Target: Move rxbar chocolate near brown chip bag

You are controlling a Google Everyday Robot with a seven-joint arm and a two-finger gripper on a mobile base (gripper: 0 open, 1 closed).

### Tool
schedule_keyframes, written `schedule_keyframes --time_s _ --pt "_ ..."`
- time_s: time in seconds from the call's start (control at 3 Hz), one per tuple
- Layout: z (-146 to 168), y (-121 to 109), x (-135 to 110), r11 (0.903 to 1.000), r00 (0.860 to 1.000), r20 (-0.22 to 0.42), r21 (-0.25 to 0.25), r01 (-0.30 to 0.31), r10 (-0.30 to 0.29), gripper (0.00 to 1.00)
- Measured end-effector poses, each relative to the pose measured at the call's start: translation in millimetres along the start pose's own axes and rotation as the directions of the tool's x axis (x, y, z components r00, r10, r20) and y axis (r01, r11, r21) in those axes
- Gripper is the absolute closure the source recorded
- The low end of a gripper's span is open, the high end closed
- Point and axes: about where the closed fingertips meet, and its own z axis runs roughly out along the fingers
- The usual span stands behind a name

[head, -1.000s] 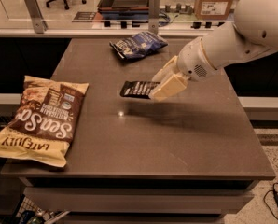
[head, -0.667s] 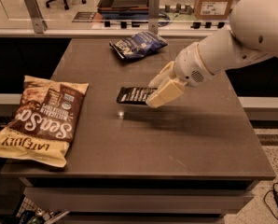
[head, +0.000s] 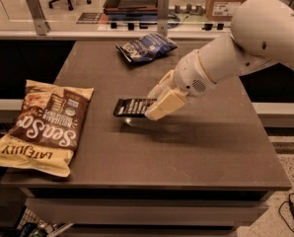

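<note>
I see the gripper (head: 155,105) over the middle of the table (head: 211,147), its cream fingers clamped narrow on the right end of the rxbar chocolate (head: 131,107). The bar sticks out leftward just above the surface. The brown chip bag (head: 43,127) lies well apart at the left edge.

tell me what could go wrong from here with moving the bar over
1. The gripper pinches the bar only at its right end, so the bar could tilt or slip out on the way.
2. The chip bag hangs over the left edge of the table; a bump from the bar or gripper might push it off.
3. The bar looks lifted off the table, so an early release could drop it short of the chip bag.
</note>
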Motion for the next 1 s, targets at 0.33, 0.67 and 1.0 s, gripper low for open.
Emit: schedule_keyframes --time_s 0.33,0.67,1.0 --pt "10 2 -11 1.0 1.0 -0.023 -0.003 -0.002 0.002 1.0" --pt "23 4 -25 1.0 0.998 -0.055 -0.006 -0.002 0.002 1.0" --pt "34 8 -35 1.0 0.996 -0.089 -0.01 -0.001 0.001 1.0"
